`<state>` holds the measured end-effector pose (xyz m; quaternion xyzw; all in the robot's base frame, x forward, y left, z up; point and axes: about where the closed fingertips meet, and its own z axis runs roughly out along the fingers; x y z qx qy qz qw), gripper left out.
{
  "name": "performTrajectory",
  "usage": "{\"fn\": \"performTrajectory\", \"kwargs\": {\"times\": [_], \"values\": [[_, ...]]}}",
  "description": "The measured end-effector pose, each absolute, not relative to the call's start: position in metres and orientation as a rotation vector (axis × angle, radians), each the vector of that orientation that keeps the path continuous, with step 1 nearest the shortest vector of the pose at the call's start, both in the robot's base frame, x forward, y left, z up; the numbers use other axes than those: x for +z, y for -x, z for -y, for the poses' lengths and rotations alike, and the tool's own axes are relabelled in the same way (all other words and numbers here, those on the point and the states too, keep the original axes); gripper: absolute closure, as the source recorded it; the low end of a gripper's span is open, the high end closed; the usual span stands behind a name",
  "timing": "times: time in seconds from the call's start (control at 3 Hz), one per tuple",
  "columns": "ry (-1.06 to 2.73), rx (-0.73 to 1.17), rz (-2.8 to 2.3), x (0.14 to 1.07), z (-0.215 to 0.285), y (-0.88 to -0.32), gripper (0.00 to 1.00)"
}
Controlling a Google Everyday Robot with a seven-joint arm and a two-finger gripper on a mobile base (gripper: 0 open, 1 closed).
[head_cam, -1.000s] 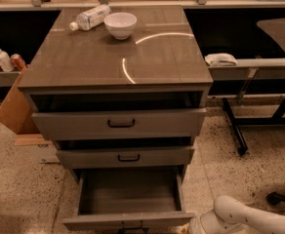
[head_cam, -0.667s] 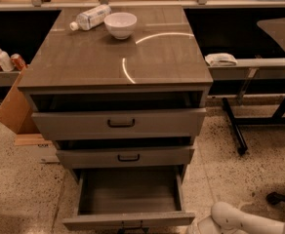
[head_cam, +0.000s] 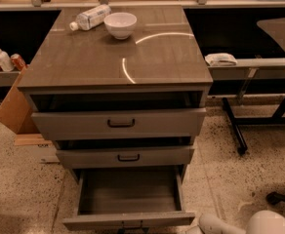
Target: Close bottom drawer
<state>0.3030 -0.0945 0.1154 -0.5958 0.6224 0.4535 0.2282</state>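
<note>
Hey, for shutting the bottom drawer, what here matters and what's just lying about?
Job: bottom drawer, pulled out; white arm, bottom right, its tool out of view.
Lying about: bowl, plastic bottle, cardboard box, top drawer, middle drawer.

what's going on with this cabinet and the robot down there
A robot's white arm reaches in from the lower right toward the front right corner of the bottom drawer, which stands pulled far out and looks empty. Its gripper lies past the picture's bottom edge, out of view. The middle drawer and top drawer are slightly open. A white bowl and plastic bottle sit on the cabinet top.
</note>
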Motion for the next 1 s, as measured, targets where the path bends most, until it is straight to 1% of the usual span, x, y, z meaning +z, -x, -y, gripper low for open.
{"fn": "performTrajectory", "kwargs": {"times": [0.33,0.67,1.0], "values": [[1.577,1.195,-1.664,0.09,0.083,-0.34,1.0],[1.524,1.068,-1.576,0.094,0.083,-0.41,1.0],[1.524,1.068,-1.576,0.094,0.083,-0.41,1.0]]}}
